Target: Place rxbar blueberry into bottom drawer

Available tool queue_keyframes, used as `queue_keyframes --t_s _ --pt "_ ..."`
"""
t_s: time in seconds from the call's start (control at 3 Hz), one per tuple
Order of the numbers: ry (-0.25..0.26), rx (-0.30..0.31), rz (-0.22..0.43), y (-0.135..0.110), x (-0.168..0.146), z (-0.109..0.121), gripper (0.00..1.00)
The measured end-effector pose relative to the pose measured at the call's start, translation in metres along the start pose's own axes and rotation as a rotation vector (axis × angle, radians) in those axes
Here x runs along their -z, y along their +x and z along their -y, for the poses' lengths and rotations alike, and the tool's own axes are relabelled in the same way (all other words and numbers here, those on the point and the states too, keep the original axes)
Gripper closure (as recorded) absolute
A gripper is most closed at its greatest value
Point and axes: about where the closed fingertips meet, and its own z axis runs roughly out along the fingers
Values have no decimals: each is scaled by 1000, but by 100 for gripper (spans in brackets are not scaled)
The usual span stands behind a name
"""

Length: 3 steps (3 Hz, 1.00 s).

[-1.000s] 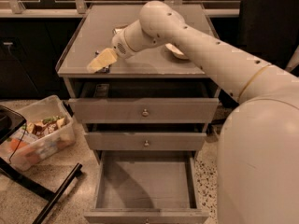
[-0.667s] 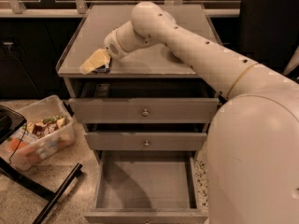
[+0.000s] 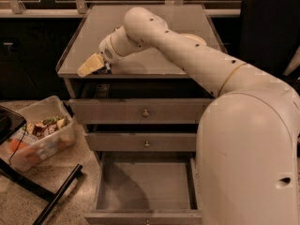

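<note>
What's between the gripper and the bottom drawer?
In the camera view, the gripper sits at the front edge of the cabinet top; the top drawer and middle drawer lie between it and the bottom drawer.

The gripper (image 3: 90,65) is hanging low at the front-left corner of the cabinet top (image 3: 93,27), the arm (image 3: 197,55) reaching across from the right. The bottom drawer (image 3: 145,186) is standing pulled out, its grey inside showing, and a clear bin (image 3: 49,148) is sitting to its left.
</note>
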Motion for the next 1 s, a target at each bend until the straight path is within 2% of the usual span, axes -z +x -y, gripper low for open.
queue_keyframes --t_s 0.33,0.67,1.0 --pt "24 -31 -15 14 -1 7 16" --pt "34 -37 -17 14 2 8 0" --pt "34 -37 -17 13 2 7 19"
